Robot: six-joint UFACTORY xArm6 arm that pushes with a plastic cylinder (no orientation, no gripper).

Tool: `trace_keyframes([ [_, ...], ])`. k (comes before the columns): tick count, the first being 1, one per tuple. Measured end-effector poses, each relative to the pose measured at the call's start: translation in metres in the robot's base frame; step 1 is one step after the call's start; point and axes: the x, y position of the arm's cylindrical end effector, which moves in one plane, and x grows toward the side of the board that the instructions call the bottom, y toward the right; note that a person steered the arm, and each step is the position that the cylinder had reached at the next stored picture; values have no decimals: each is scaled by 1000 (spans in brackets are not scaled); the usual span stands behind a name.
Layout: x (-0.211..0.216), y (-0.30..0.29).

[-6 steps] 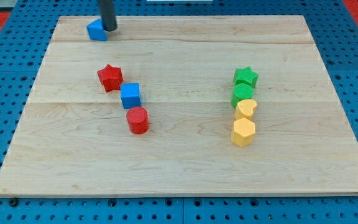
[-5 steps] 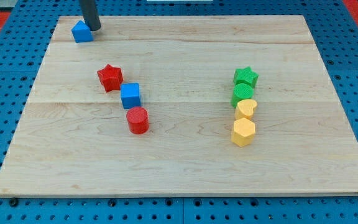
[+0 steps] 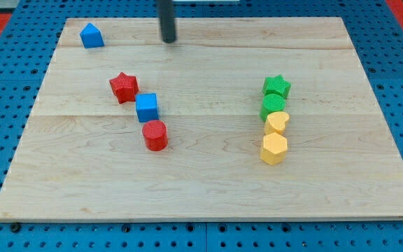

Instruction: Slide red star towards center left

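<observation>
The red star [image 3: 124,87] lies on the wooden board [image 3: 208,189], left of middle. A blue cube [image 3: 147,108] touches its lower right side, and a red cylinder [image 3: 155,135] sits just below the cube. My tip [image 3: 168,40] is near the view's top, above and to the right of the red star, well apart from it and touching no block.
A blue house-shaped block [image 3: 91,36] sits at the board's top left corner. On the right a column runs downward: green star [image 3: 277,86], green block [image 3: 273,106], yellow heart [image 3: 277,122], yellow hexagon [image 3: 273,148].
My tip pushed the blue house-shaped block a little to the left, then left it and moved right along the top of the board. The other blocks have not moved.
</observation>
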Motion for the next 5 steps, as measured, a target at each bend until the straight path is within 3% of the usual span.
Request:
trace_keyframes([
  [1, 52, 36],
  [2, 110, 0],
  [3, 130, -71],
  [5, 129, -139],
])
